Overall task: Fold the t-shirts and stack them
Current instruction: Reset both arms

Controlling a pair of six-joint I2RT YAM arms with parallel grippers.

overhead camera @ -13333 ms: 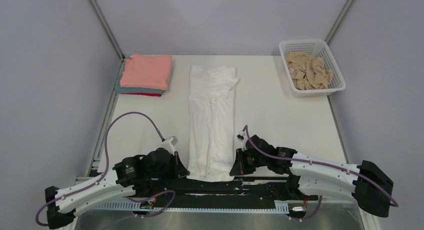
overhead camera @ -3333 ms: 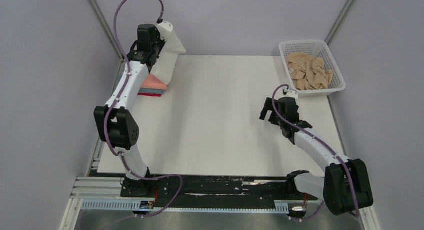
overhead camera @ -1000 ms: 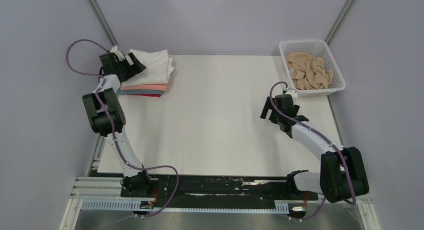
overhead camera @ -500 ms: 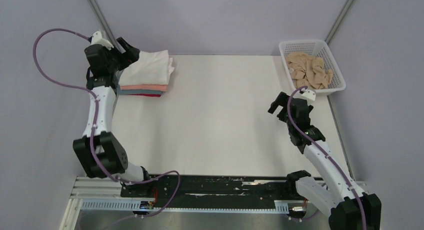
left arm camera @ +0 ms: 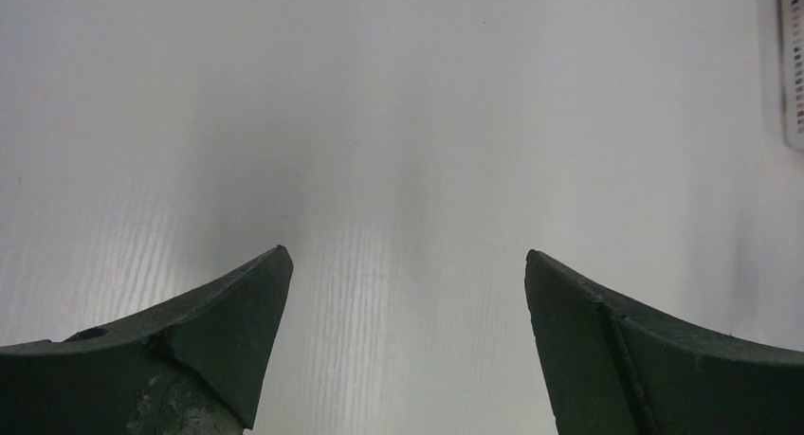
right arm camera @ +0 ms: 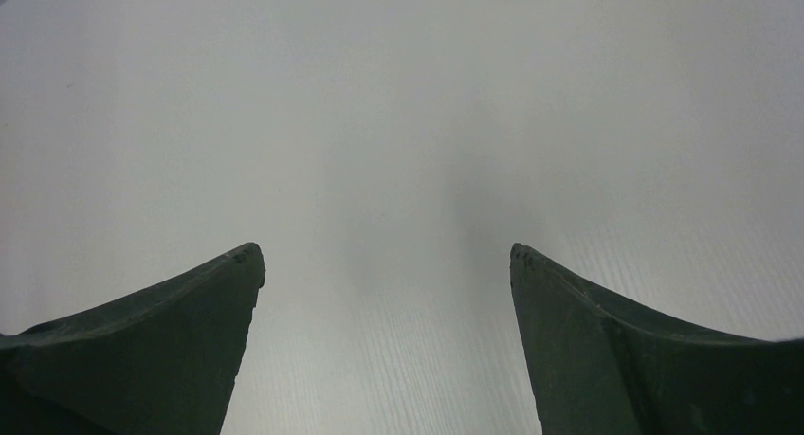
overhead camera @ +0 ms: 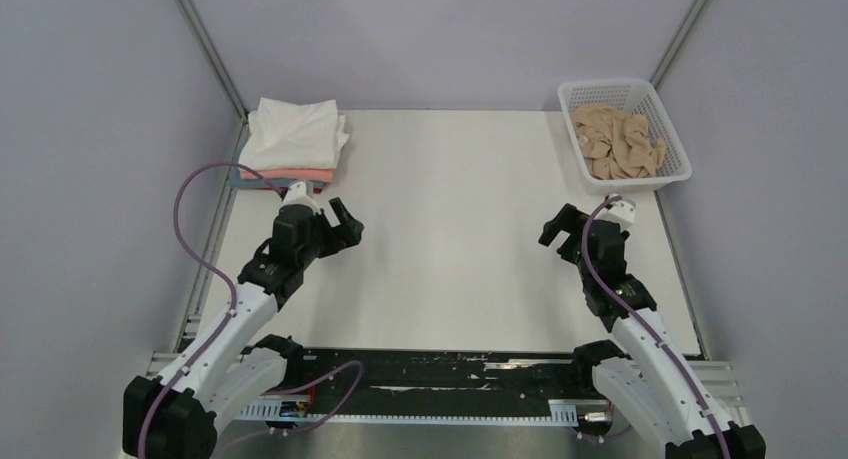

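The folded white t-shirt (overhead camera: 295, 134) lies on top of the stack at the back left, over the salmon-pink one (overhead camera: 290, 174) and a sliver of red (overhead camera: 308, 188). A crumpled tan t-shirt (overhead camera: 617, 141) fills the white mesh basket (overhead camera: 672, 169) at the back right. My left gripper (overhead camera: 348, 222) hovers open over bare table in front of the stack, apart from it. Its fingers (left arm camera: 223, 326) frame only the tabletop. My right gripper (overhead camera: 553, 227) stands open in front of the basket, its fingers (right arm camera: 588, 340) likewise around nothing.
The white table (overhead camera: 450, 229) stretches between the two arms. A corner of the basket (left arm camera: 793, 65) shows at the right edge of the left wrist view. Grey walls close in the back and both sides.
My left arm has pulled back from the stack to the table's left middle, leaving the white t-shirt on top. The right arm has moved from the table's front edge to in front of the basket.
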